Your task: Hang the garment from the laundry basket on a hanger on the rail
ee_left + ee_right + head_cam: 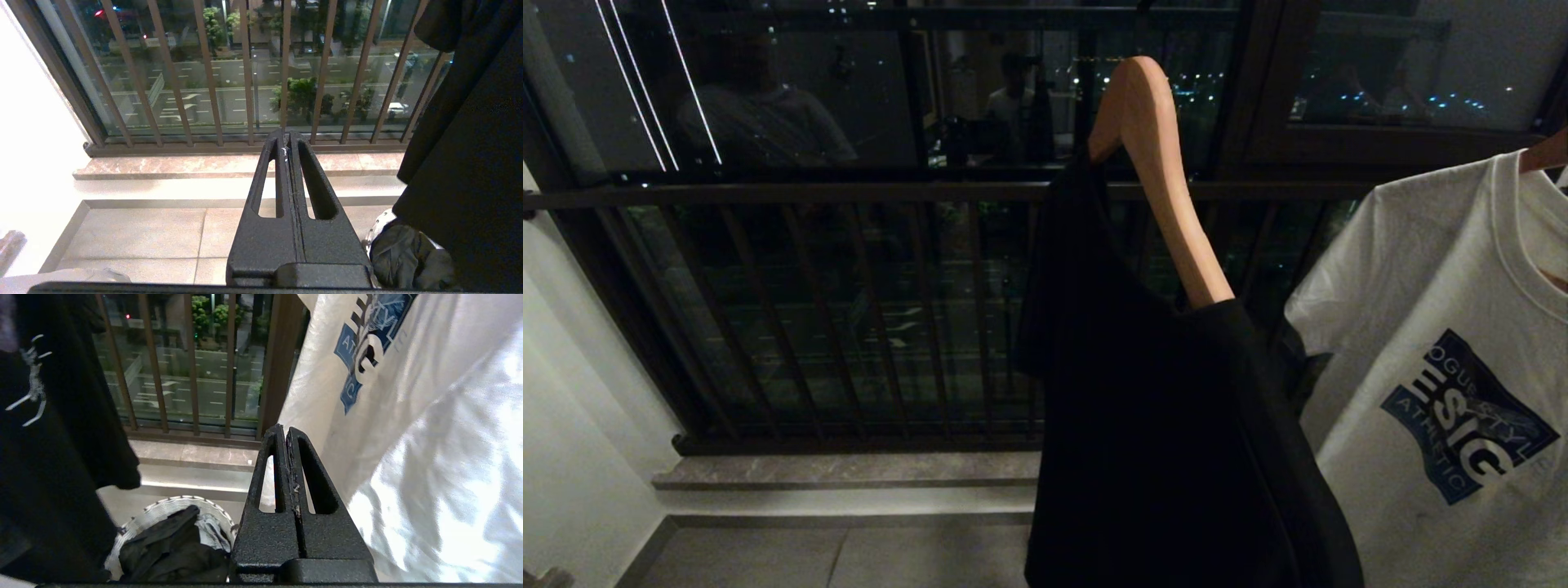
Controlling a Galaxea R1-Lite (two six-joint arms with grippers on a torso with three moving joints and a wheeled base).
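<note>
Head view: a balcony at night, pale floor tiles [849, 555] below a dark brown balustrade [849, 318] with a stone sill at its foot. A black garment [1168, 441] hangs on a wooden hanger [1168, 180]; a white printed T-shirt [1437, 392] hangs at its 3 o'clock. Right wrist view: the right claw [285, 435] is closed, empty; the laundry basket [163, 510], holding dark clothing, lies at its 8 o'clock. The left claw [286, 136] is closed too, the basket at its 5 o'clock.

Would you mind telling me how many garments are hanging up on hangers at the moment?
2. A black garment hangs on a wooden hanger in the middle of the head view; a white printed T-shirt hangs to its right. More could be hidden beyond the frame.
</note>
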